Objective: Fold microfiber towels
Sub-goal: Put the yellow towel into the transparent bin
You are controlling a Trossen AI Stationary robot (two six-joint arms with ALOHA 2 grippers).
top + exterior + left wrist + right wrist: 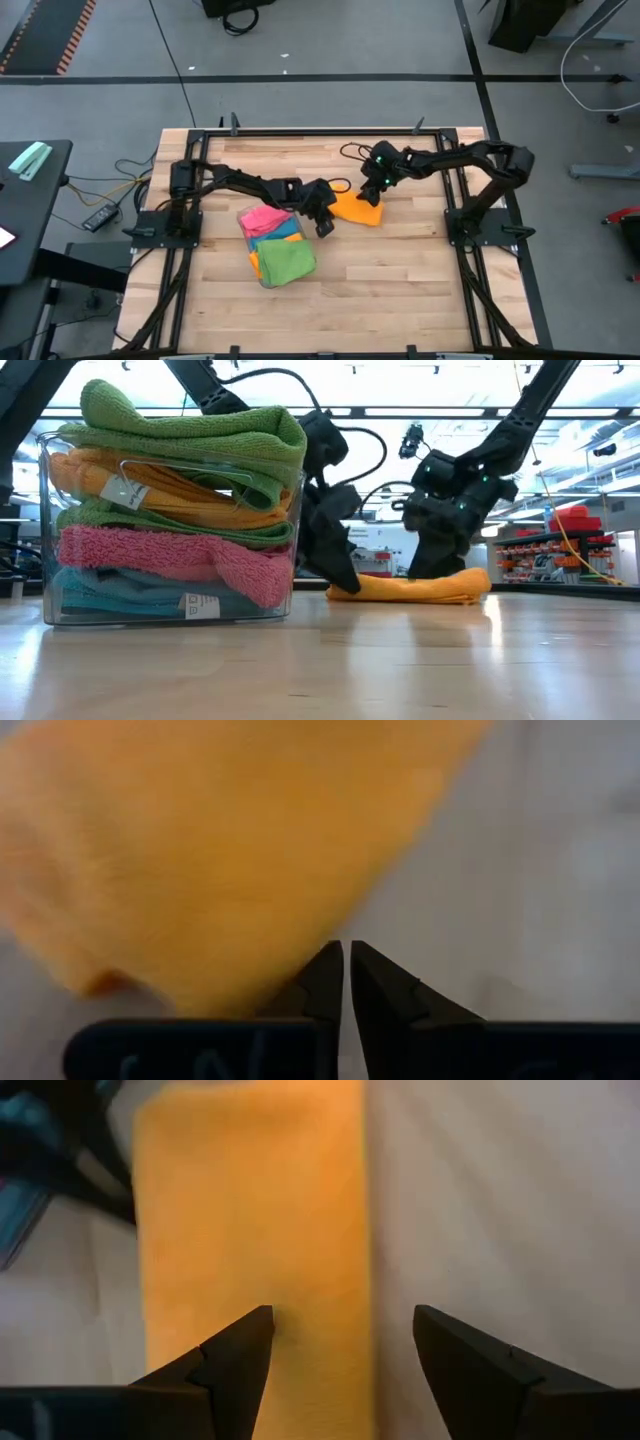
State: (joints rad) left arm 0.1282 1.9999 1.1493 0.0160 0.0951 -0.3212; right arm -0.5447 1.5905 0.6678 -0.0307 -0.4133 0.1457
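Labels on the binned towels (180, 500) are unreadable; left end effector (346, 982) closed empty beside orange towel (255, 1210), right end effector (342, 1342) open over it

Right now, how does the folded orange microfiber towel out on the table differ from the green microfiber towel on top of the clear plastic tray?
The folded orange microfiber towel lies alone and flat on the wooden table; the green microfiber towel tops a stack in the clear plastic tray. Both grippers are at the orange one, left gripper shut, right gripper open; nothing touches the green one. Both are folded, fluffy cloths.
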